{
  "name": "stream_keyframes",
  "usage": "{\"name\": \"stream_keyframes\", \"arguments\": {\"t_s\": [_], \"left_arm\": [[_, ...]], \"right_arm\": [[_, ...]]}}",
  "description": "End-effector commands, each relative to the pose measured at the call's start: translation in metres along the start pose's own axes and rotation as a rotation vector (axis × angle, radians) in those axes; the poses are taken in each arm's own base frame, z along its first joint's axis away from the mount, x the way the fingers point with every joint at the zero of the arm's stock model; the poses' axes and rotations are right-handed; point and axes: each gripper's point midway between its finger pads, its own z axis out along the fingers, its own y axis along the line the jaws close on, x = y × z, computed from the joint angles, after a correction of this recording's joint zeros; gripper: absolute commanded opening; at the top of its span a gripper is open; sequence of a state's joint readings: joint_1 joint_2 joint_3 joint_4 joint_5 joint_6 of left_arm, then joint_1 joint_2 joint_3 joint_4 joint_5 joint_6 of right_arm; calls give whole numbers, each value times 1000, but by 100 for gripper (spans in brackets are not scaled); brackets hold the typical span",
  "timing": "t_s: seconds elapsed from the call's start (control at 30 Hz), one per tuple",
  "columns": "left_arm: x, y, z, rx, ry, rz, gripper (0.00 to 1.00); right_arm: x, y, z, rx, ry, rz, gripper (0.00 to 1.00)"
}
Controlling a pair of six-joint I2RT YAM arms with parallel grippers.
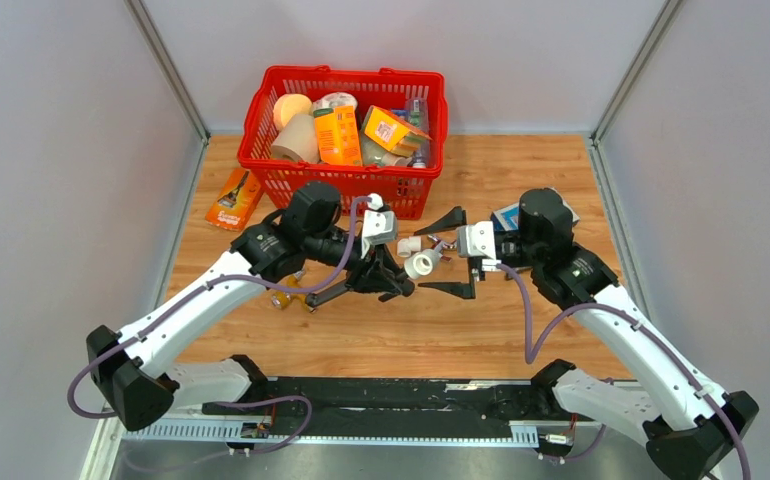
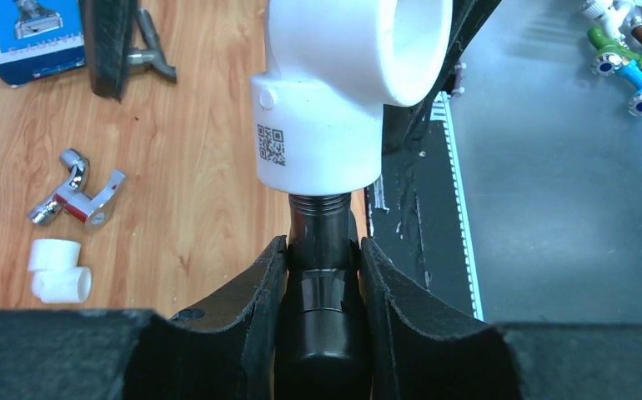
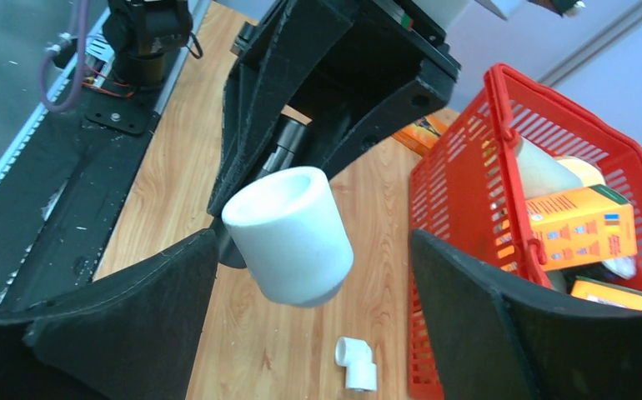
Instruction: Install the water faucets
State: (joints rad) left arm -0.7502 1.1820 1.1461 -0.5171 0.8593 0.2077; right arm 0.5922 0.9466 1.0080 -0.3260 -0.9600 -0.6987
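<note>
Over wooden table (image 2: pixel 176 192), dark threaded faucet (image 2: pixel 322 287) wears white elbow fitting (image 2: pixel 334 108).

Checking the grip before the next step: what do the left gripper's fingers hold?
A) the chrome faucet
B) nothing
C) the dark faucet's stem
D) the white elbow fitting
C: the left wrist view shows the left gripper closed on the dark faucet, with the white fitting sitting on its thread above the jaws.

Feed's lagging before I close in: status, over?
Left gripper jaws shut on dark faucet, white elbow fitting on its threaded end. Right gripper jaws open, straddling the fitting, not gripping. Nothing else between jaws.
</note>
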Motion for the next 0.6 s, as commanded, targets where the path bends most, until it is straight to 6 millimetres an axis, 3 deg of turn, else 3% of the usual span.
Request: {"name": "stream_keyframes", "arguments": {"t_s": [0.0,0.07,0.23,0.3,0.37,0.4,0.57], "left_arm": [[-33,-7,-5,62,-68,116,0],[-33,-6,-4,63,-66,117,0],[-38,-3,-5,44,-68,136,0],[-41,-1,-8,18,-74,150,0],[-47,6,-12,-51,-87,165,0],[-44,16,-13,-116,-78,151,0],[-54,40,-23,-436,-120,223,0]], "right_arm": [[-27,4,3,-90,-86,-56,85],[-26,3,5,-97,-85,-37,80],[-23,1,9,-108,-77,59,58],[-20,-1,11,-103,-62,131,35],[-14,-5,15,-85,-38,224,5],[-10,-8,17,-73,-23,287,0],[8,-35,24,121,44,625,0]]}}
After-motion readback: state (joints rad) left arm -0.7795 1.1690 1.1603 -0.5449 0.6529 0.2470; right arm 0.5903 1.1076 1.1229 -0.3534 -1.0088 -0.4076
